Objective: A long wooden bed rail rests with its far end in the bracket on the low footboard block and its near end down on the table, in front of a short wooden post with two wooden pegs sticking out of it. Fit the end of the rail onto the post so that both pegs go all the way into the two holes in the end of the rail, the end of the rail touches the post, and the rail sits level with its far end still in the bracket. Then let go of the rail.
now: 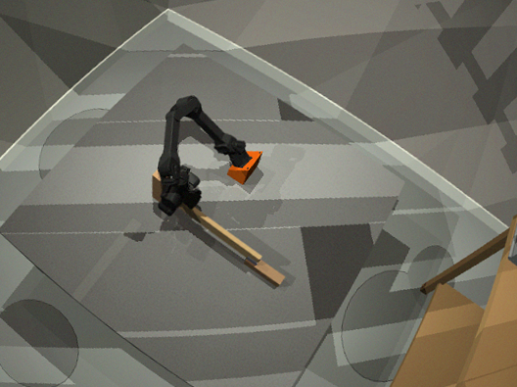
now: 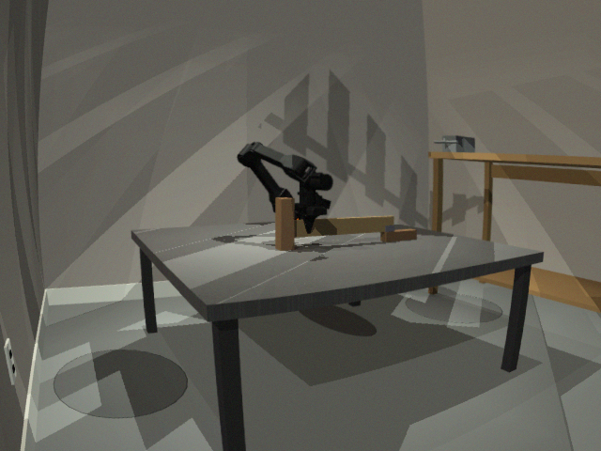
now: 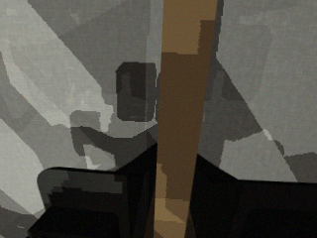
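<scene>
Wood first: we see the rail (image 1: 229, 235) as a long tan bar running diagonally across the middle of the top view, from centre-left down toward lower right. Its far end sits at the footboard block (image 1: 270, 272), right of centre in that view; a darker bit at the joint looks like the bracket, too small for us to confirm seating.

Near end of the rail is under the gripper (image 1: 176, 198), just left of centre in the top view. The post (image 1: 155, 182) is directly beside it; only a sliver of tan shows past the black wrist. We can't see the pegs or the rail's end holes in any view, so we cannot tell whether they are engaged or whether the rail end touches the post.

In the exterior view the post (image 2: 285, 224) stands upright at centre frame, with the gripper (image 2: 309, 221) just to its right and the rail (image 2: 359, 225) extending right toward the block (image 2: 398, 235). The rail looks roughly level there, above the table (image 2: 339, 286).

The wrist view shows the rail (image 3: 182, 114) running straight up the middle of the frame, with dark fingers on both sides at the bottom. The gripper is clamped on the rail, jaws pressed against its side faces.

The arm's orange base (image 1: 244, 168) sits above centre in the top view, well apart from the rail.
</scene>
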